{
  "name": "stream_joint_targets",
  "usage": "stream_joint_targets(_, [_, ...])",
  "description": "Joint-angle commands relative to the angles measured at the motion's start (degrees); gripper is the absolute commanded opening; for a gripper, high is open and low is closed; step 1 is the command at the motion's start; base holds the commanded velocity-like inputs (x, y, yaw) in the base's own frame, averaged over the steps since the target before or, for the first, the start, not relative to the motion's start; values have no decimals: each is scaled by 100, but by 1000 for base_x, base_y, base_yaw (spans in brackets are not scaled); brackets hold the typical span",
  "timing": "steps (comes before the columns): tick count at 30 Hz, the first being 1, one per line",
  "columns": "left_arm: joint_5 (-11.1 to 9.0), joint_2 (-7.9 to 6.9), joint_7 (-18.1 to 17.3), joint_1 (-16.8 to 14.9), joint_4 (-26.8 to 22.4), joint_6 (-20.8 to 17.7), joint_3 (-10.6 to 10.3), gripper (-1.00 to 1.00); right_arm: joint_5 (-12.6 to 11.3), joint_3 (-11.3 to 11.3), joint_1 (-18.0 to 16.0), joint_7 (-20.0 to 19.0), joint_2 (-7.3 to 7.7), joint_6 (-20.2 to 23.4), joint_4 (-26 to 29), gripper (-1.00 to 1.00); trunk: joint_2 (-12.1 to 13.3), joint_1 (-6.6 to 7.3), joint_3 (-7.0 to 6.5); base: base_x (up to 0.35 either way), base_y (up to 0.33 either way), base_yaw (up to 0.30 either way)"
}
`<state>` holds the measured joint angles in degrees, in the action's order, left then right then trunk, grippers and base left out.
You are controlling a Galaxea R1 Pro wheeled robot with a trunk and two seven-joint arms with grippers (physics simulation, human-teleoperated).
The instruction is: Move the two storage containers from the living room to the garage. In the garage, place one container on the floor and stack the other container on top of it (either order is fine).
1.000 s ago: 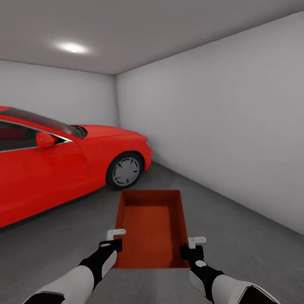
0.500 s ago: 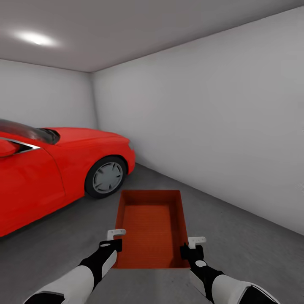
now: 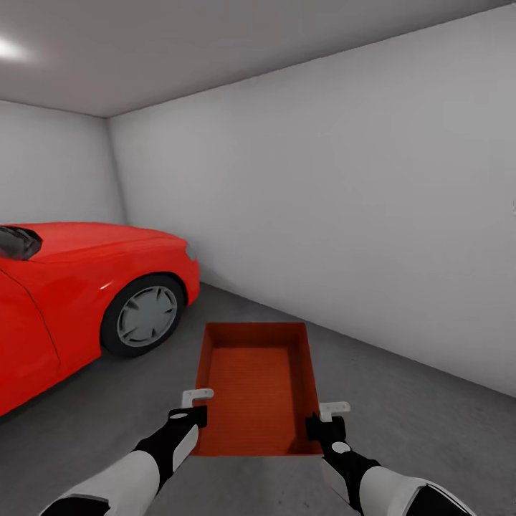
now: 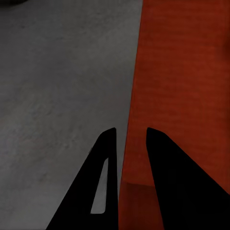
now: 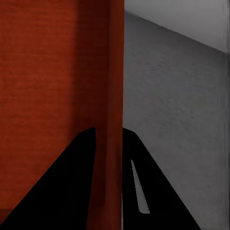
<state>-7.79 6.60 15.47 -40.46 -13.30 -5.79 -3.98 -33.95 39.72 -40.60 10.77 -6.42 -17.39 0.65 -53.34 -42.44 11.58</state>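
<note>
Container (image 3: 256,390) number one, an orange-red lidless box, hangs in front of you between both arms, above the garage floor (image 3: 430,423) and not resting on it.

At the far left stands a glossy red car (image 3: 79,287) with a grey spoked wheel; keep your load apart from it. Nearer, your left gripper (image 3: 195,406) pinches the left wall of the container. In the left wrist view the gripper (image 4: 130,143) has one dark finger on each side of that thin wall, so the jaws are narrow and clamped on it. In the middle, the container shows straight thin walls and a finely ribbed bottom, in matte colour. On the right, your right gripper (image 3: 328,419) holds the right wall in the same way; the right wrist view shows the gripper (image 5: 109,139) with the wall squeezed between the two fingers. Farther right is a plain pale grey wall (image 3: 373,215), smooth and bare.

I judge you are at the carrying step, already inside the garage. The next move calls for choosing a free patch of the dark, speckled concrete, lowering both arms evenly so the bottom lands flat, and only then opening the jaws. A second container I cannot see from here.
</note>
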Motion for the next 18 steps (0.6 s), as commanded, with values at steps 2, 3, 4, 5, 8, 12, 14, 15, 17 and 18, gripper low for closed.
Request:
stream_joint_targets(2, [-91,-326,52,-6,-59,-46,380,-100,28,-166,0,4,1,16,5,-100,-6,-4,8,316,108,-283])
stream_joint_targets(3, [-91,-326,52,-6,-59,-46,380,-100,28,-166,0,4,1,16,5,-100,-6,-4,8,316,108,-283])
stream_joint_targets(4, [-91,-326,52,-6,-59,-45,380,-100,28,-166,0,4,1,16,5,-100,-6,-4,8,316,108,-283])
stream_joint_targets(5, [-91,-326,52,-6,-59,-45,380,-100,28,-166,0,4,1,16,5,-100,-6,-4,8,316,108,-283])
stream_joint_targets(8, [-91,-326,52,-6,-60,-45,380,-100,28,-166,0,4,1,16,6,-100,-6,-4,8,316,108,-283])
stream_joint_targets(12, [-91,-326,52,-6,-59,-45,380,-100,28,-166,0,3,1,16,5,-100,-6,-4,8,316,108,-283])
stream_joint_targets(14, [-91,-326,52,-9,-65,-45,380,-100,28,-166,0,0,1,16,7,-100,-6,-4,8,316,108,-283])
stream_joint_targets(15, [-91,-326,52,-8,-66,-45,380,-100,28,-166,0,-2,1,16,6,-100,-6,-4,8,316,108,-283])
stream_joint_targets(17, [-91,-326,52,-6,-67,-45,380,-100,28,-166,0,2,1,16,6,-100,-6,-4,8,316,108,-283])
stream_joint_targets(18, [-91,-326,52,-6,-67,-45,380,-100,28,-166,0,2,1,16,5,-100,-6,-4,8,316,108,-283])
